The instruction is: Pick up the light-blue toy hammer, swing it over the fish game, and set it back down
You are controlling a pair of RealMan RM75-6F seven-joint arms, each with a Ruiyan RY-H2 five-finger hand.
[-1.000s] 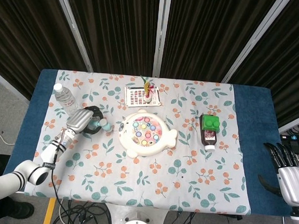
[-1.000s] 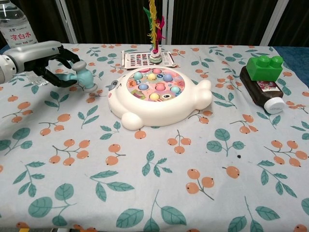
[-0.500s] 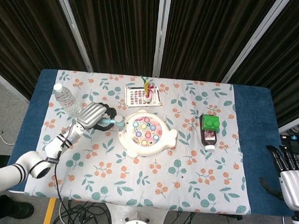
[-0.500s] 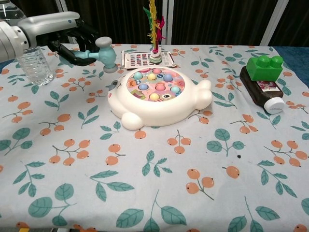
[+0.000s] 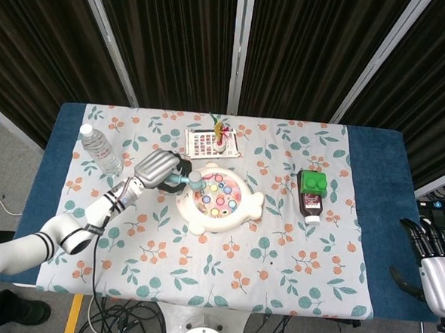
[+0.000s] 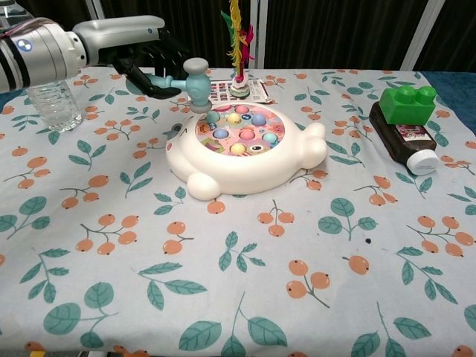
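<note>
One second was all it took: your left hand (image 6: 145, 56), gripping the light-blue toy hammer (image 6: 195, 76), carried it off the tablecloth to the fish game (image 6: 245, 149) edge. Swing's not started yet. Right hand (image 5: 437, 264) idled off-table, fingers apart.

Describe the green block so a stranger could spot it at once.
On the floral tablecloth, look right of the white fish game. The green block sits atop a dark brown bottle lying flat; it is the only studded, bright green thing there.
</note>
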